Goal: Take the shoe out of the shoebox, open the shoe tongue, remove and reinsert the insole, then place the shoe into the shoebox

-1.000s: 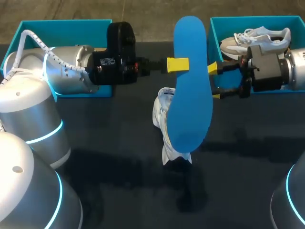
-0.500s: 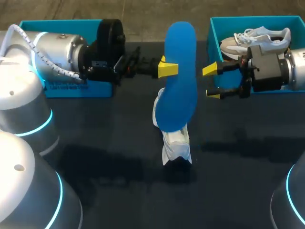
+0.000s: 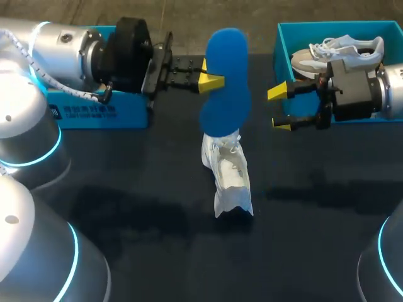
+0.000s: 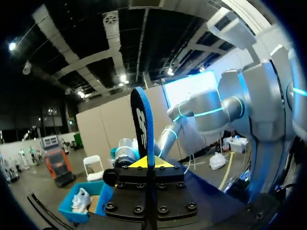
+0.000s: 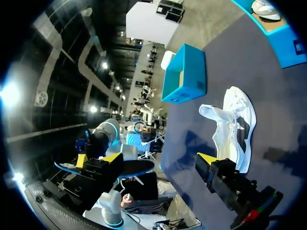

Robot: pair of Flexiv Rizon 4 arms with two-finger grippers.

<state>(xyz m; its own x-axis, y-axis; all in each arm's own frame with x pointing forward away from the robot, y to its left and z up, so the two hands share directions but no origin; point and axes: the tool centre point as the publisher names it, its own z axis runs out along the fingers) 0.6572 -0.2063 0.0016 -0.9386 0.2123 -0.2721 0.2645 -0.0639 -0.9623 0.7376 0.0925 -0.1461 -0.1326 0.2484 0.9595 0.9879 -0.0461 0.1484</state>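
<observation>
Spreading under everything, the dark worktop (image 3: 126,189) is carrying the whole scene. The left arm (image 3: 69,44) is reaching in over the left shoebox (image 3: 94,113), a blue one at the far edge. The right arm (image 3: 384,88) is lying across the right shoebox (image 3: 277,44), which is holding a pale spare shoe (image 3: 343,50). A white shoe (image 3: 228,173) is lying on the worktop between the boxes, outside both. The blue insole (image 3: 225,75) is hanging on edge over the shoe's far end; whether it is touching the shoe, I cannot tell. The left claw (image 3: 211,82) is clamping the insole's edge from both sides. The right claw (image 3: 280,107) is standing with fingers apart, gripping nothing, near the insole but clear of it.
</observation>
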